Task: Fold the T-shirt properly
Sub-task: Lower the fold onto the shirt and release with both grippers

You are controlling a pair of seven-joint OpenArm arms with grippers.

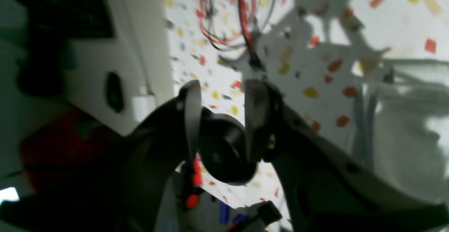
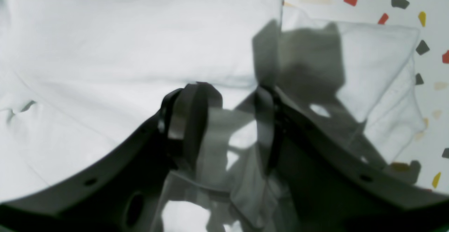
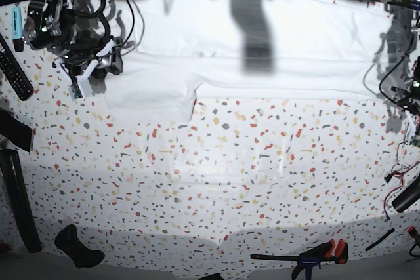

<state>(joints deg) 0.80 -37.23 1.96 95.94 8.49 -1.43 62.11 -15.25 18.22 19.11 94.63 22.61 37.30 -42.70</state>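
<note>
Right hand (image 2: 224,119): fingers are held spread, nothing pinched, low over the sleeve end of the T-shirt (image 2: 122,42). Left hand (image 1: 222,119): fingers likewise parted and empty, above bare speckled counter (image 1: 386,18). The T-shirt is partly folded along the counter's far edge.

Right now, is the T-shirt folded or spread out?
Partly folded: the T-shirt lies in a long band at the table's far edge, layers overlapping.

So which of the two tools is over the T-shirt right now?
The right tool: its wrist view shows white T-shirt directly beneath it. The left tool hangs over bare speckled tabletop, with the cloth off to one side.
</note>
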